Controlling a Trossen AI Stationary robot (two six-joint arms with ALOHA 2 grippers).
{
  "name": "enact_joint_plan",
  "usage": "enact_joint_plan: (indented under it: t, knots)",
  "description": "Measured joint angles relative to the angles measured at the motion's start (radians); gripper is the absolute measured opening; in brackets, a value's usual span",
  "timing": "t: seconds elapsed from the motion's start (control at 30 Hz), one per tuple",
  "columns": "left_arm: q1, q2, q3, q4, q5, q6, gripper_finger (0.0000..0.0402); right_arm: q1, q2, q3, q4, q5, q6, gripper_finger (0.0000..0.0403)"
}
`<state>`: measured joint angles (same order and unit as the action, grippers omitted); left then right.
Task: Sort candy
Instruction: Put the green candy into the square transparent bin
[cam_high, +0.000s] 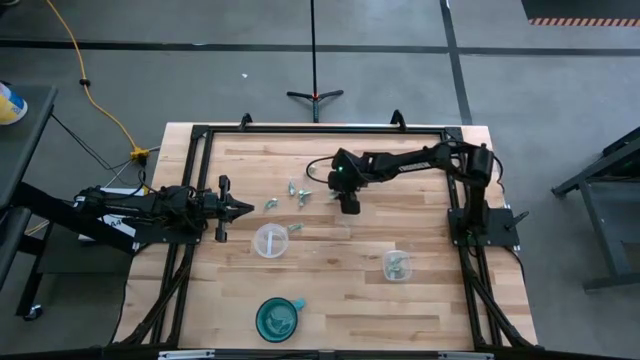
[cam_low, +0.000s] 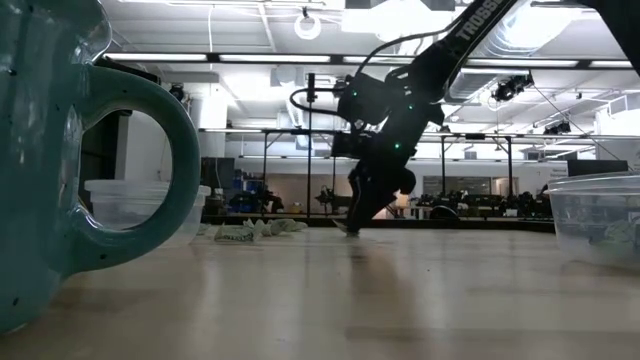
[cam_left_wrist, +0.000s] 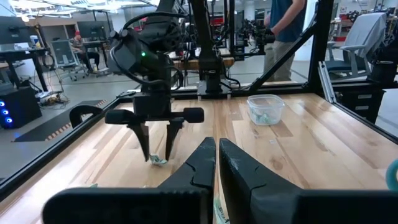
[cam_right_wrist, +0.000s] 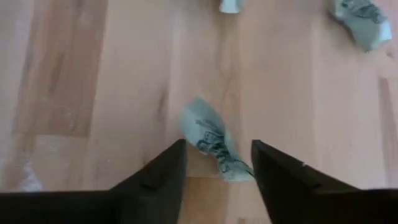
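Note:
My right gripper (cam_right_wrist: 217, 144) is open and points down at the table's middle (cam_high: 350, 207). Its two fingers stand on either side of one pale green wrapped candy (cam_right_wrist: 213, 145), which lies flat on the wood (cam_left_wrist: 158, 160); I see no plain touch. More candies lie loose toward the left (cam_high: 297, 194), (cam_high: 270, 205), and one (cam_high: 295, 228) lies beside a clear cup (cam_high: 270, 240). A second clear cup (cam_high: 397, 265) holds candies (cam_left_wrist: 263, 115). My left gripper (cam_left_wrist: 216, 149) is shut and waits level at the table's left side (cam_high: 240, 208).
A round teal bowl with a handle (cam_high: 278, 318) stands near the table's near edge and fills the low view's left (cam_low: 60, 170). A black frame (cam_high: 200, 135) runs around the tabletop. A person (cam_left_wrist: 286, 25) stands in the room beyond the table.

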<state>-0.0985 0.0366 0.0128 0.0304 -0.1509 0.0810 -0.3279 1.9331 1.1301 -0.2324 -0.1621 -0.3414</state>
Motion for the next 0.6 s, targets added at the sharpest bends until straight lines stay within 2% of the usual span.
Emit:
enact_joint_plan:
  t: [0.1, 0.3, 0.43, 0.6]
  knots:
    - [0.000, 0.000, 0.000, 0.000, 0.000, 0.000, 0.0056, 0.001, 0.006, 0.000, -0.007, -0.030, 0.000, 0.0112]
    - [0.000, 0.000, 0.000, 0.000, 0.000, 0.000, 0.0056, 0.001, 0.006, 0.001, -0.044, -0.005, 0.020, 0.0017]
    - [0.000, 0.000, 0.000, 0.000, 0.000, 0.000, 0.0056, 0.002, 0.004, 0.003, -0.070, 0.004, 0.077, 0.0013]
    - [0.000, 0.000, 0.000, 0.000, 0.000, 0.000, 0.0056, 0.003, -0.036, 0.020, -0.187, -0.045, 0.258, 0.0004]
